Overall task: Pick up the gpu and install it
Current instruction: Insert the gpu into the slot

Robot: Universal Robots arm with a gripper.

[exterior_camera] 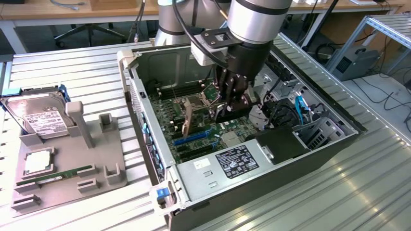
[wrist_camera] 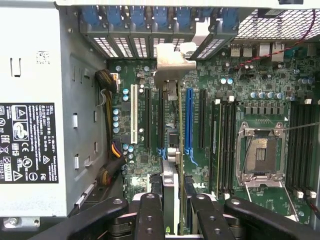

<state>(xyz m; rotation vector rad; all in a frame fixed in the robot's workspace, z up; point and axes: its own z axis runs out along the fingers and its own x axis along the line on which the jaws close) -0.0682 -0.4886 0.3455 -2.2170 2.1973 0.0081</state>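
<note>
One gripper (wrist_camera: 172,210) stands clamped on the gpu (wrist_camera: 171,150), held edge-down inside the open computer case (exterior_camera: 138,91) over the motherboard (wrist_camera: 250,90), so a good seating likely needs bracket and slot squarely aligned before pressing.

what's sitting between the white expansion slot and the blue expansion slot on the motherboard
In the wrist view, the thin dark gpu with its silver-beige bracket stands edge-on between the white slot and blue slot, held in the black gripper.
</note>
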